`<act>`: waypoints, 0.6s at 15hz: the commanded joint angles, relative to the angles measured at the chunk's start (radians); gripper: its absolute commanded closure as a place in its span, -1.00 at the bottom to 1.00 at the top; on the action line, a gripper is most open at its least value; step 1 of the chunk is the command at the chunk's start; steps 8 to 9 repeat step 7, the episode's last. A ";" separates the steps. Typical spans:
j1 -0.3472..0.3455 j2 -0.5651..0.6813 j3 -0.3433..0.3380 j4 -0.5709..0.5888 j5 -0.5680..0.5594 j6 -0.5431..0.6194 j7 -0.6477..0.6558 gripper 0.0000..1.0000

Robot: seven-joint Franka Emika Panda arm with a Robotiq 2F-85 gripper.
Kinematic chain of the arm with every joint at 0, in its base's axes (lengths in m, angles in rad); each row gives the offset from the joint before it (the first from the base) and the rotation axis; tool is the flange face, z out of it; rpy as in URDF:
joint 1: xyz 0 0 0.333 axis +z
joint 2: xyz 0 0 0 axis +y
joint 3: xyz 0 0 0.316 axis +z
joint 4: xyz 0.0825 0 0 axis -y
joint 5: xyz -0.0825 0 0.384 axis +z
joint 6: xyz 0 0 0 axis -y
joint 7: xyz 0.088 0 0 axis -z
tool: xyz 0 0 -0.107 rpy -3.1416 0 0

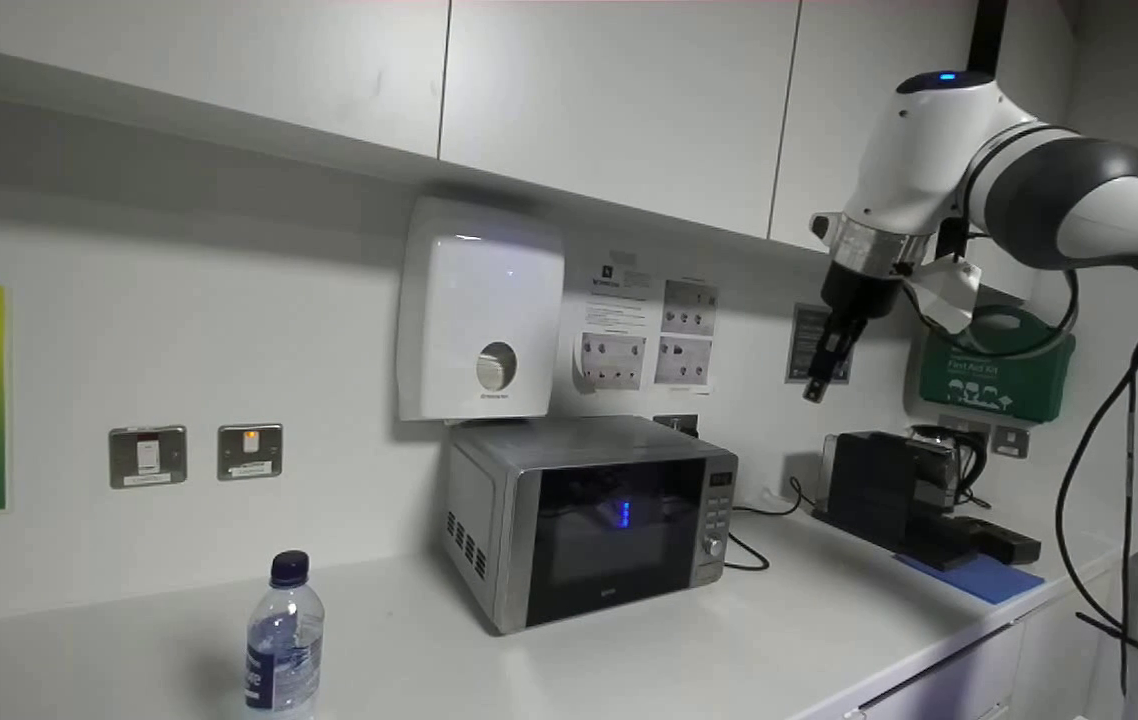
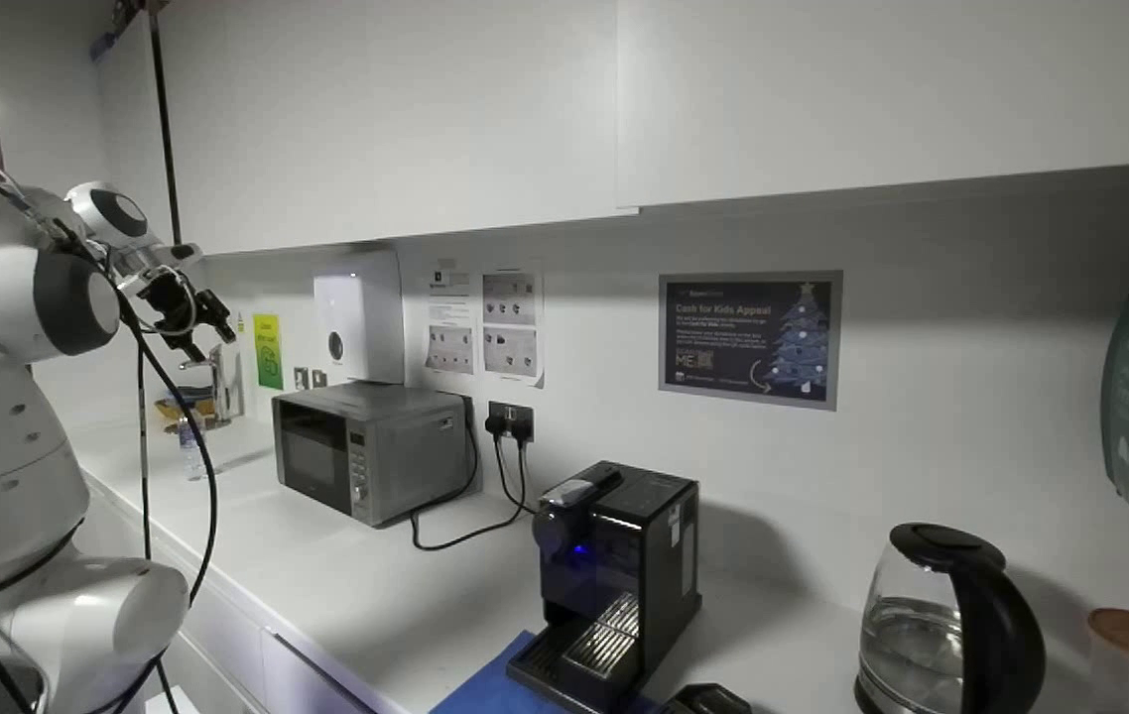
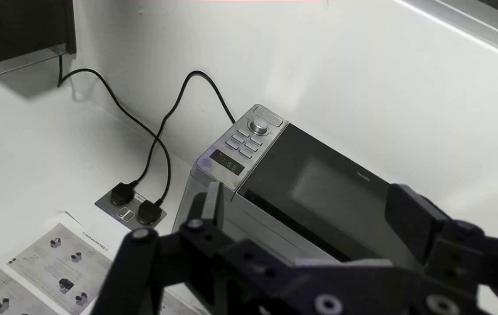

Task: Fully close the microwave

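The microwave (image 1: pixel 614 540) is a silver-grey box on the white counter, with a dark glass door and a control panel beside it. It also shows in an exterior view (image 2: pixel 376 451) and in the wrist view (image 3: pixel 319 188). Its door looks flush with the front, with no visible gap. The glass is dark and carries a blue reflection. My gripper (image 1: pixel 815 390) hangs in the air above and in front of the microwave, apart from it; it also shows in an exterior view (image 2: pixel 213 347). In the wrist view the fingers (image 3: pixel 305 188) are wide apart with nothing between them.
A water bottle (image 1: pixel 284 640) stands on the counter beside the microwave. A black coffee machine (image 2: pixel 614 575) and a kettle (image 2: pixel 951 625) stand on the other side. Black cables (image 3: pixel 157 135) run to a wall socket. A white dispenser (image 1: pixel 484 310) and upper cabinets (image 1: pixel 619 110) hang above.
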 commanded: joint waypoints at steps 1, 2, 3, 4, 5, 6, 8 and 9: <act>-0.058 -0.006 0.043 0.004 0.009 0.000 -0.009 -1.00; -0.065 -0.008 0.046 0.002 0.009 0.000 -0.009 -1.00; -0.066 -0.008 0.046 0.001 0.009 0.000 -0.009 -1.00; -0.065 -0.008 0.047 0.000 0.009 0.000 -0.008 -1.00; -0.065 -0.008 0.048 -0.001 0.009 0.000 -0.008 -1.00; -0.065 -0.008 0.048 -0.002 0.009 0.000 -0.008 -1.00; -0.065 -0.008 0.048 -0.002 0.009 0.000 -0.008 -1.00; -0.065 -0.008 0.048 -0.002 0.009 0.000 -0.008 -1.00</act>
